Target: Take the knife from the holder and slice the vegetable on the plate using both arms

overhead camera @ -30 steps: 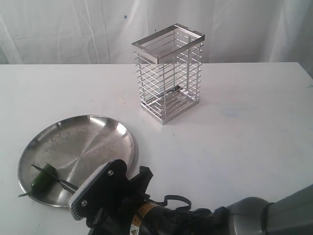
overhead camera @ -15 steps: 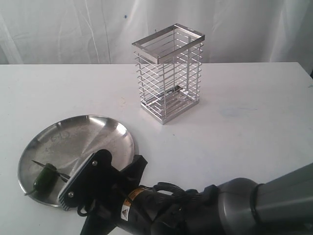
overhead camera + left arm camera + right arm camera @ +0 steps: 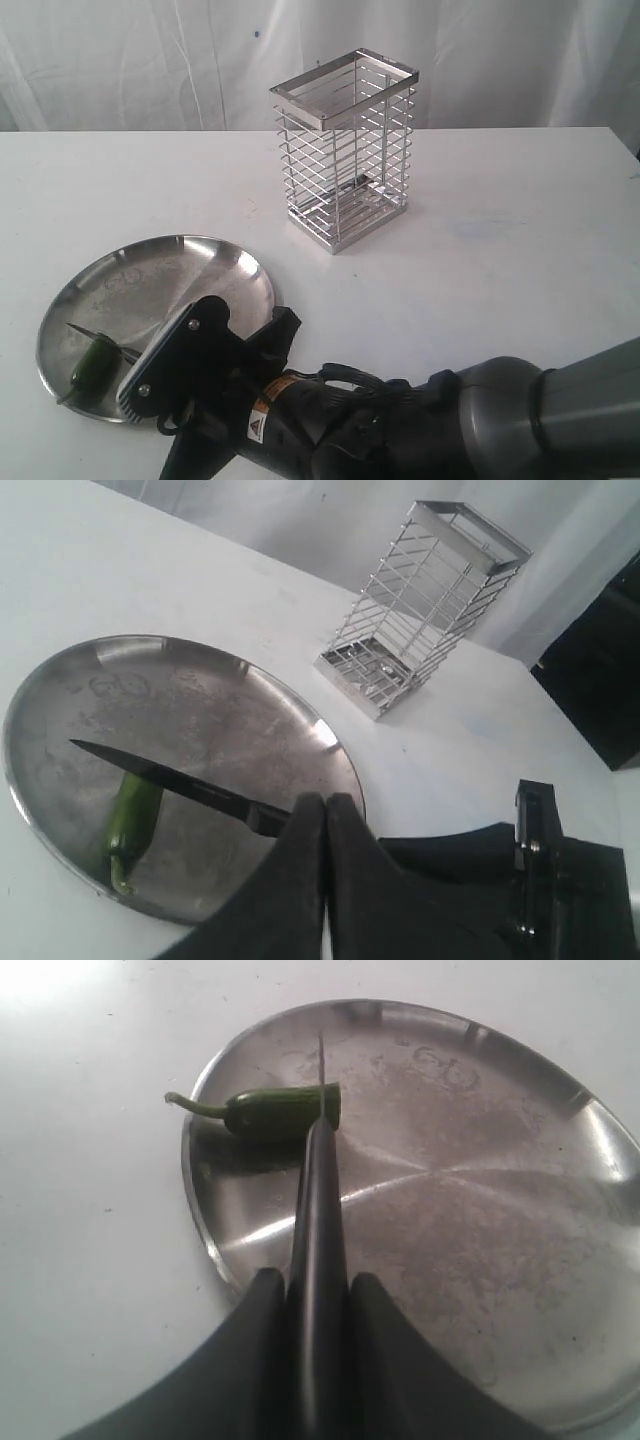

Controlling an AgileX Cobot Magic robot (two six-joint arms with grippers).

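Observation:
My right gripper (image 3: 318, 1282) is shut on the black handle of the knife (image 3: 322, 1175). The narrow blade reaches out over the steel plate (image 3: 480, 1220) and its tip lies across the cut end of the green vegetable (image 3: 275, 1112), which rests near the plate's rim with its stem pointing outward. In the exterior view the knife (image 3: 100, 342) crosses the vegetable (image 3: 92, 362) on the plate (image 3: 170, 285); the right arm's wrist (image 3: 170, 362) hides the handle. My left gripper (image 3: 325, 810) is shut and empty, held high above the table. The holder (image 3: 345, 150) stands empty behind.
The right arm's grey and black body (image 3: 420, 430) fills the front of the exterior view and reaches across from the right. A white curtain backs the white table (image 3: 500, 250).
The right arm has risen slightly, carrying the knife; the blade now sits slightly higher across the vegetable. Over the last half second little has moved.

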